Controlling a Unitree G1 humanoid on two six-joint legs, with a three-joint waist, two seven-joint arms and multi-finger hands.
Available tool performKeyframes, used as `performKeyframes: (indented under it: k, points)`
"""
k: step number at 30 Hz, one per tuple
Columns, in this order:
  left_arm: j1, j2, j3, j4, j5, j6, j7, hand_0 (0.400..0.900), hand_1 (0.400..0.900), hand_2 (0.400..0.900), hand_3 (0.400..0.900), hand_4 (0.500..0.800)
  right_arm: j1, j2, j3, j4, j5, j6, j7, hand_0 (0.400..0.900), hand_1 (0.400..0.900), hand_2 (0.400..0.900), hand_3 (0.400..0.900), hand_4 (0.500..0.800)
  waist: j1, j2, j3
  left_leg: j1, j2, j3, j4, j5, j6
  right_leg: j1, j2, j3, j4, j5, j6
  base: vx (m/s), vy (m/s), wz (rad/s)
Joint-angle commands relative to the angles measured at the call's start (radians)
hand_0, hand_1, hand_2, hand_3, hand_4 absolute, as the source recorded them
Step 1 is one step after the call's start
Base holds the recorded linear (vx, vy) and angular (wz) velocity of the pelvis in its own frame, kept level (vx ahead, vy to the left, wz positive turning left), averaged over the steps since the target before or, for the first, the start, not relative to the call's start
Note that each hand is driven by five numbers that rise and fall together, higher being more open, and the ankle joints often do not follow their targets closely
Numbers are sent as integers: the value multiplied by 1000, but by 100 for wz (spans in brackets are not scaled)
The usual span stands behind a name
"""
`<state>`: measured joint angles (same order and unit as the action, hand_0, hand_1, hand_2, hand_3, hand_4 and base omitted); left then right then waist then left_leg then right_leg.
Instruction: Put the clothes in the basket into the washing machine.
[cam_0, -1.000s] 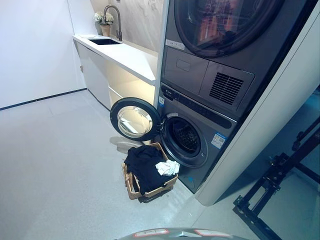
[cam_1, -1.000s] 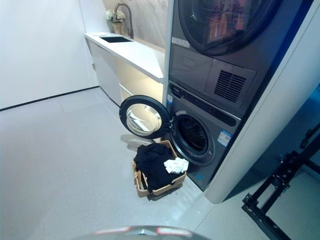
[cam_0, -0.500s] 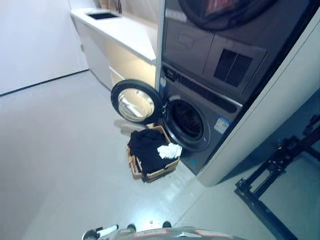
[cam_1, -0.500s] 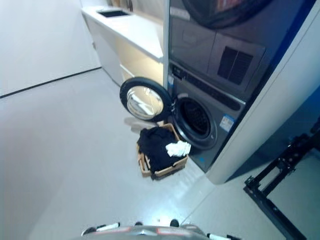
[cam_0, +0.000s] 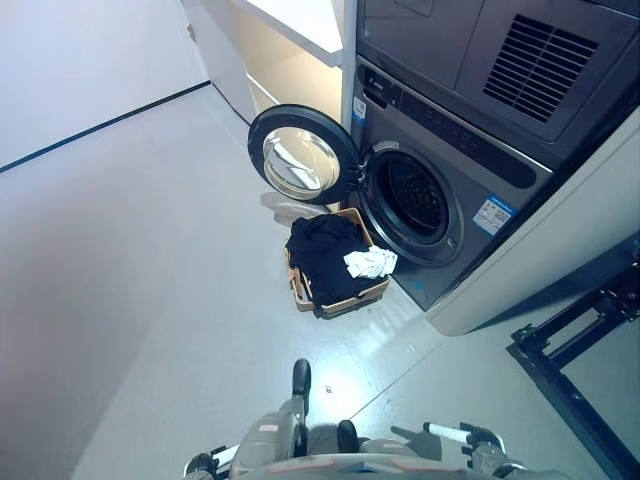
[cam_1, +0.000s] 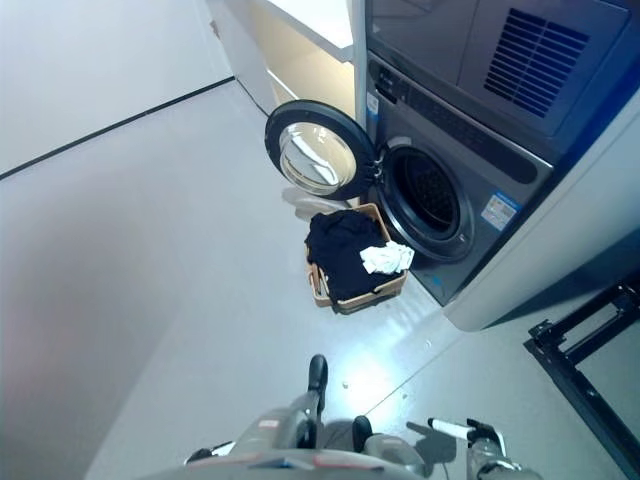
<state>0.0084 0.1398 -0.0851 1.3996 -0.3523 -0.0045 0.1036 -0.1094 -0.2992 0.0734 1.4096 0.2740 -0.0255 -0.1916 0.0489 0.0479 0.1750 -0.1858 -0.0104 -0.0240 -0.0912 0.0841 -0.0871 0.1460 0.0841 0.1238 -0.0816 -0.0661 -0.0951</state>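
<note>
A wicker basket (cam_0: 341, 302) stands on the floor just in front of the washing machine (cam_0: 445, 150). It holds a heap of black clothes (cam_0: 324, 256), and a small white cloth (cam_0: 370, 262) lies on its right side. The machine's round door (cam_0: 300, 160) is swung open to the left, which leaves the dark drum opening (cam_0: 415, 197) uncovered. Both hands are low at the bottom edge, far from the basket: my left hand (cam_0: 203, 464) at the lower left and my right hand (cam_0: 478, 443) at the lower right, with a white-tipped finger held straight and nothing in it.
A dryer (cam_0: 500, 50) sits stacked on the washing machine, inside a white cabinet side (cam_0: 540, 270). A white counter (cam_0: 300, 15) runs off to the back left. At the right stands a black metal frame (cam_0: 580, 370). Grey floor spreads to the left.
The camera has tilted down and come nearer the machine. Both hands now show at the bottom edge. The basket, the clothes and the door have not moved.
</note>
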Motion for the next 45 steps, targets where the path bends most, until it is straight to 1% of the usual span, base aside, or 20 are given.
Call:
performKeyframes:
  k: [1, 5, 6, 7, 9, 10, 12, 14, 17, 19, 20, 21, 23, 26, 32, 35, 38, 40, 42, 45]
  points:
    - [-10, 61, 12, 0, 25, -28, 24, 900, 900, 900, 900, 800, 44, 8, -1, -55, 10, -20, -8, 900, 900, 900, 900, 800, -14, -46, -82, -55, -69, 44, 48, 56, 66, 85, -108, -80, 122, -135, 183, 546, 354, -36]
    - [-20, 81, 11, -8, 32, -24, 15, 900, 900, 900, 900, 800, 44, 13, -1, -55, 3, -16, 3, 900, 900, 900, 900, 800, -5, -82, -101, -63, -89, 58, 128, -18, 110, 27, -147, -71, 238, -44, 217, 360, 281, -12]
    - [-37, 99, 10, -17, 30, -22, 14, 900, 900, 900, 900, 800, 33, 14, -5, -61, 16, -19, 1, 900, 900, 900, 900, 800, -4, -99, -89, -40, -99, 54, 132, -51, 130, -53, -156, -79, 406, 79, 243, 234, 266, -2]
    - [-50, 105, 8, -19, 28, -21, 16, 900, 900, 900, 900, 800, 26, 16, -5, -69, 22, -23, -1, 900, 900, 900, 900, 800, -8, -102, -73, -21, -104, 50, 131, -65, 138, -103, -163, -87, 511, 135, 245, 315, 383, 0]
    - [-66, 118, 6, -26, 28, -20, 15, 900, 900, 900, 900, 800, 20, 12, -1, -84, 29, -26, 1, 900, 900, 900, 900, 800, -25, -91, -44, 32, -110, 37, 120, -85, 158, -182, -188, -122, 653, 200, 212, 169, 265, 3]
    - [-67, 118, 6, -26, 28, -20, 15, 900, 900, 900, 900, 800, 20, 12, -1, -84, 29, -26, 1, 900, 900, 900, 900, 800, -26, -92, -42, 34, -111, 37, 119, -84, 158, -181, -189, -123, 655, 199, 212, 199, 263, 8]
    - [-84, 127, -2, -29, 23, -19, 20, 900, 900, 900, 900, 800, 11, 17, 2, -108, 40, -34, -6, 900, 900, 900, 900, 800, -44, -74, -2, 108, -104, 19, 95, -97, 175, -270, -205, -163, 767, 176, 173, 247, 239, 14]
    - [-91, 129, -4, -33, 23, -20, 18, 900, 900, 900, 900, 800, 12, 21, 1, -121, 52, -41, -5, 900, 900, 900, 900, 800, -50, -61, 6, 141, -91, 11, 78, -101, 172, -345, -161, -164, 742, 74, 161, 221, 97, 14]
    - [-100, 131, -8, -31, 28, -23, 18, 900, 900, 900, 900, 800, 8, 25, 4, -135, 67, -48, -8, 900, 900, 900, 900, 800, -59, -53, 15, 176, -77, 1, 59, -99, 156, -378, -94, -146, 582, -17, 166, 195, -13, 20]
    - [-104, 128, -13, -20, 40, -24, 18, 900, 900, 900, 900, 800, 8, 24, 6, -146, 72, -50, -8, 900, 900, 900, 900, 800, -63, -57, 9, 197, -73, -8, 28, -97, 141, -354, -59, -106, 356, -6, 187, 168, -67, 21]
    - [-104, 128, -13, -20, 40, -24, 18, 900, 900, 900, 900, 800, 8, 24, 6, -146, 72, -50, -8, 900, 900, 900, 900, 800, -63, -54, 13, 204, -69, -9, 25, -97, 141, -342, -56, -107, 342, 0, 187, 226, -106, 20]
    - [-103, 124, -10, -12, 49, -27, 19, 900, 900, 900, 900, 800, 14, 27, 7, -157, 67, -52, -9, 900, 900, 900, 900, 800, -59, -61, 3, 219, -73, -17, 9, -98, 131, -324, -56, -78, 181, 46, 203, 232, -133, 13]
    - [-94, 118, 0, -4, 50, -30, 22, 900, 900, 900, 900, 800, 18, 29, 16, -176, 53, -54, -9, 900, 900, 900, 900, 800, -52, -67, -3, 234, -74, -22, 6, -111, 123, -316, -67, -77, 80, 109, 216, 268, -203, 15]
    - [-78, 109, 13, -5, 41, -32, 26, 900, 900, 900, 900, 800, 25, 31, 36, -197, 33, -55, -8, 900, 900, 900, 900, 800, -52, -69, -8, 258, -72, -37, 25, -141, 111, -300, -71, -71, 85, 123, 212, 254, -272, 35]
    - [-55, 72, 8, -15, 27, -32, 24, 900, 900, 900, 900, 800, 12, -6, 70, -238, -2, -53, 4, 900, 900, 900, 900, 800, -63, -33, -5, 225, -52, -57, 174, -182, 63, -278, -75, -119, 140, 59, 172, 216, -324, 42]
    - [-64, 53, -10, -31, -1, -39, 36, 900, 900, 900, 900, 800, -7, -29, 75, -276, 6, -59, -7, 900, 900, 900, 900, 800, -66, -24, 29, 140, -55, -30, 278, -159, 38, -268, -95, -152, 149, 39, 160, 36, -217, 48]
    - [-64, 39, -26, -43, -10, -44, 41, 900, 900, 900, 900, 800, -29, -47, 73, -288, 17, -59, -21, 900, 900, 900, 900, 800, -63, -9, 42, 85, -37, -1, 184, -121, 46, -273, -104, -174, 147, 23, 156, 7, -113, 34]
    - [-70, 32, -42, -44, -17, -46, 51, 900, 900, 900, 900, 800, -57, -58, 71, -290, 34, -65, -41, 900, 900, 900, 900, 800, -58, 8, 58, 35, -27, -15, 115, -54, 44, -298, -96, -189, 164, 14, 153, -9, -26, 6]
    - [-75, 34, -49, -43, -25, -48, 58, 900, 900, 900, 900, 800, -88, -61, 79, -285, 42, -71, -51, 900, 900, 900, 900, 800, -50, 16, 73, 5, -24, -33, 92, -21, 39, -326, -84, -183, 201, -3, 149, 24, 12, -16]
    - [-76, 40, -51, -42, -29, -50, 58, 900, 900, 900, 900, 800, -115, -60, 98, -287, 33, -70, -46, 900, 900, 900, 900, 800, -46, 21, 86, -7, -11, -17, 96, -24, 46, -359, -73, -168, 259, -32, 148, 45, 98, -31]
